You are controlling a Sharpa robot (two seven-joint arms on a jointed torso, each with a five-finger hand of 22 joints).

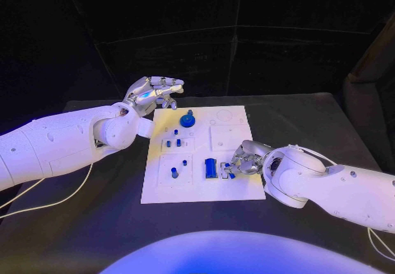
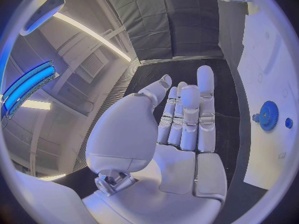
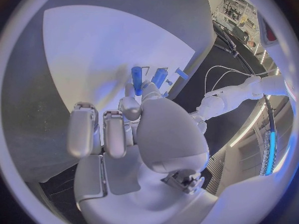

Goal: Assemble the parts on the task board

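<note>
Now the flat white task board (image 1: 201,185) lies mid-table, small blue parts dotted across it. At its far left corner the left hand (image 1: 154,92) hovers empty, metallic fingers partly bent and held side by side, just beside the round toothed blue gear (image 1: 188,120). At the board's near right edge, the right hand (image 1: 245,160) curls over the upright blue pieces (image 1: 217,169); whether it pinches one, I cannot tell.

Glossy white rounded arms trailing thin pale cables, each ending in a silver robot hand (image 1: 154,91).
</note>
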